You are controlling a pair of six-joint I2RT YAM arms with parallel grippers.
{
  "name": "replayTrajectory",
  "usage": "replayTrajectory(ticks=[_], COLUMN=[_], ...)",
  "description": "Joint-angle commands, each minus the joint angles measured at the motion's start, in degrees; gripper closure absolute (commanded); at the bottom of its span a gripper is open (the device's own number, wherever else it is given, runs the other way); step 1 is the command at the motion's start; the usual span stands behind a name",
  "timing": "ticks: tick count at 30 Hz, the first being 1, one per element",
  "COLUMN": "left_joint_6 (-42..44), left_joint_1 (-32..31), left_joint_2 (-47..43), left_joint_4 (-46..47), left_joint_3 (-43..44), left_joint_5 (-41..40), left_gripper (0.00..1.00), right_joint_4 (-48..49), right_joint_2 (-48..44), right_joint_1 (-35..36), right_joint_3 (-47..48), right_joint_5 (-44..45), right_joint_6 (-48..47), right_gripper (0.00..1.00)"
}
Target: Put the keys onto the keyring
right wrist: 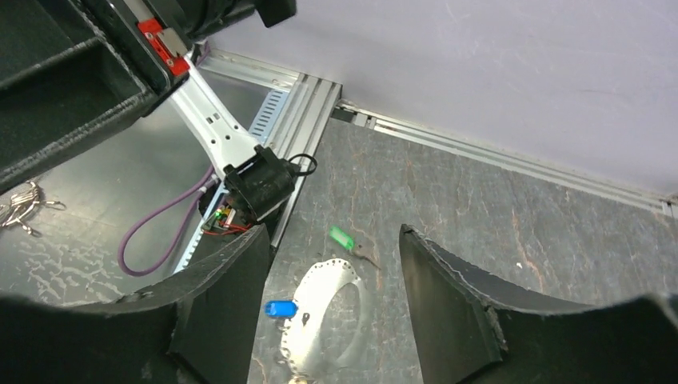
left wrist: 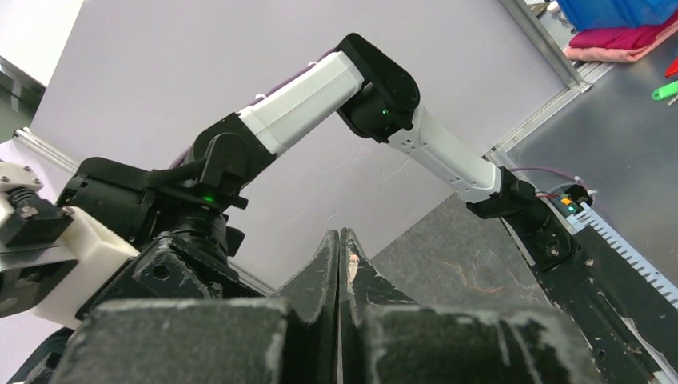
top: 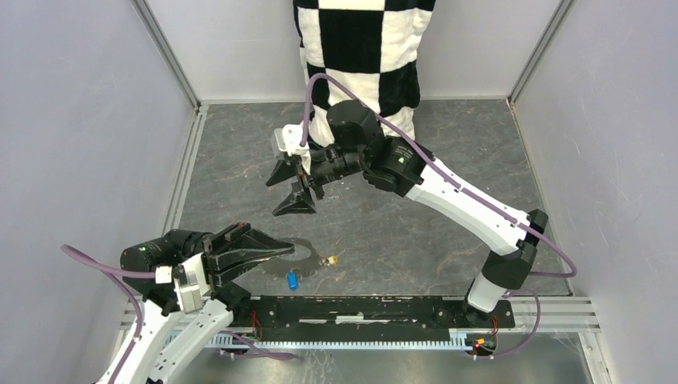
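I'm seeing the black two-finger left gripper (top: 289, 250) crowding the left edge of the grey strap-loop keyring (right wrist: 308, 324), with dark stone-patterned tabletop (top: 400, 224) lying free on its right.

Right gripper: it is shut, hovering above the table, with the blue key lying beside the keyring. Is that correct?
Not quite. The right gripper is open, not shut: the right wrist view shows its fingers spread wide with nothing held between them. The rest stands: it hovers above the table, and the blue key lies beside the keyring.
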Motion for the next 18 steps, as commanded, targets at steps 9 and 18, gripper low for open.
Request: replayTrajectory(ticks=[9,18], left_joint_6=[8.6,11.4], left_joint_1=[-0.3,-0.3], left_joint_2=[1.1,8.4], left_joint_4=[-24.4,-36.7], left_joint_3=[6.1,9.6], left_joint_5=[-17.4,-44.8], left_gripper=[0.98,0.78], right_joint_4=[12.8,23.8], right_joint_2=[-12.9,-14.9], right_joint_1=[-5.3,-8.9], right_joint_3=[-23.3,-44.5], right_joint_5=[16.8,22.4], right_joint_6=[1.6,1.6], right_gripper=[0.15,0.02])
